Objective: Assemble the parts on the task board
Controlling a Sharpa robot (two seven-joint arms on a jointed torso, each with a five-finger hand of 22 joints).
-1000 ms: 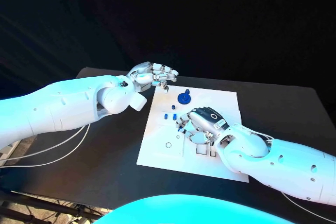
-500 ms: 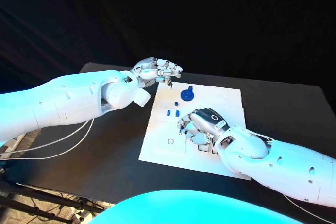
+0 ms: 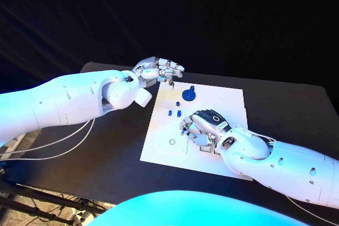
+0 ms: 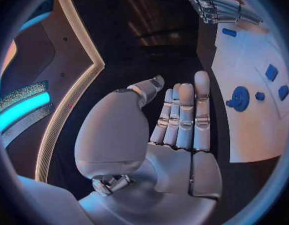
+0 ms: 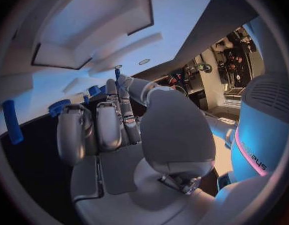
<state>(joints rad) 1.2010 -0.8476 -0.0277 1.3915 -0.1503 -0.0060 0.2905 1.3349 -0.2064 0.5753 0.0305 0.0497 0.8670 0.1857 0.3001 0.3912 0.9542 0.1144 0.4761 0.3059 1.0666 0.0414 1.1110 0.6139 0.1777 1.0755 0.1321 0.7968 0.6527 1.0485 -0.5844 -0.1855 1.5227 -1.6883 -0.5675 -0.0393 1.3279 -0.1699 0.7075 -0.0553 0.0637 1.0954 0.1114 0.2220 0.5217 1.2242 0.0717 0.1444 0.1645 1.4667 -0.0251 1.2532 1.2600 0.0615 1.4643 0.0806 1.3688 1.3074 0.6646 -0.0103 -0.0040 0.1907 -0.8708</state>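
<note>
The white task board point(image 3: 225, 99) lies in the middle of the black table. On its far part are a round blue part point(image 3: 188, 94) and small blue parts point(image 3: 174, 113). My left hand point(image 3: 159, 69) hovers over the board's far left corner; in the left wrist view its fingers point(image 4: 182, 115) are straight and hold nothing. My right hand point(image 3: 203, 127) is curled over the board's middle, fingertips down. In the right wrist view a thin blue part point(image 5: 117, 74) shows between its thumb and fingertip. The left wrist view also has the round blue part point(image 4: 239, 97).
Rectangular slots point(image 3: 205, 150) in the board lie just under the right hand, and a small ring mark point(image 3: 172, 142) sits near its left edge. Black table point(image 3: 113, 138) surrounds the board, and white cables point(image 3: 57, 147) hang off the left.
The whole picture has shifted slightly. My left hand has stayed over the board's far corner. The right hand stays curled over the same spot.
</note>
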